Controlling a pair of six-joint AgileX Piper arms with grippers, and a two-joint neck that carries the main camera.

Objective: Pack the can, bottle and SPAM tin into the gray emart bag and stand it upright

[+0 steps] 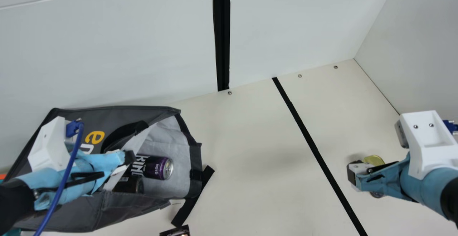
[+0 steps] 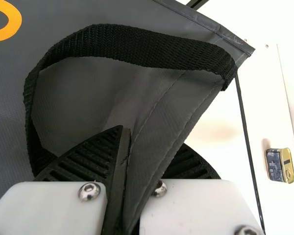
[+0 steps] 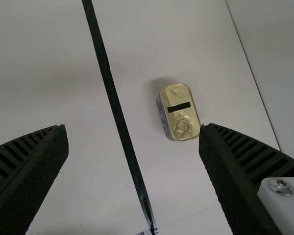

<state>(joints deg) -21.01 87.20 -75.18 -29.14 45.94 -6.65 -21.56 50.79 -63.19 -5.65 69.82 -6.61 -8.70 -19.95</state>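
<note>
1. Bag (image 1: pixel 118 116) lies on its side on the table (image 1: pixel 250 139), mouth turned toward the table's middle.
2. Inside the mouth lie the purple can (image 1: pixel 157 168) and, just beside it, a dark cylinder (image 1: pixel 133 185).
3. The left gripper (image 1: pixel 129 157) has its fingers clamped on the bag's fabric edge; a black handle (image 2: pixel 137 47) loops beside them.
4. The SPAM tin (image 3: pixel 180 117) is outside the bag, lying on the table to the right of the black strip (image 1: pixel 311 142).
5. The right gripper (image 1: pixel 352 174) hangs above the table near the tin, fingers wide apart with nothing between them.
</note>
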